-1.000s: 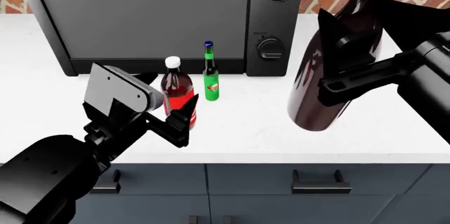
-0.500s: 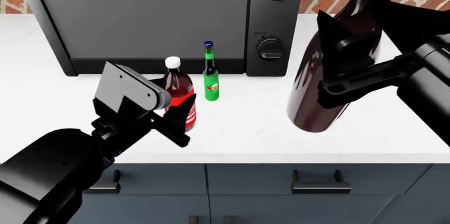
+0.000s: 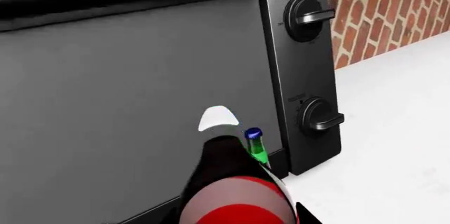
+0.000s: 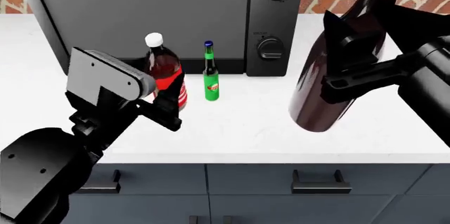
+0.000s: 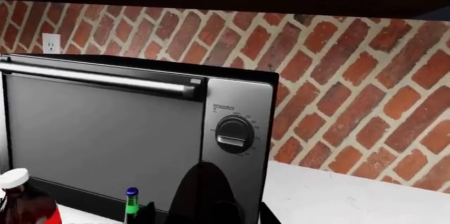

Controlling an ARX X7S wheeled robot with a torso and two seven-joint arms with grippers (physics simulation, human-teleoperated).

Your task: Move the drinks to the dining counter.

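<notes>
Bottles are seen held above a white-topped counter in front of a dark toaster oven, backed by a red brick wall. The cola bottle, red-labelled and white-capped, is gripped by the left gripper, whose black fingers are closed around the lower part of the label; in the head view the bottle is tilted slightly toward the left, though whether its base touches the countertop cannot be told. In the left wrist view the same bottle's white cap and dark shoulder are seen close up, with the oven's two knobs behind.

The wine bottle, tall and dark brown, is clamped by the right gripper around its body and is held clear of the counter, its base hanging over the white surface and its neck cut off by the frame's upper edge.

The small green bottle, blue-capped, is left upright on the counter just beside the cola bottle and close to the oven's front, untouched by either gripper. Grey-blue cabinet fronts with dark handles are shown below the countertop.
</notes>
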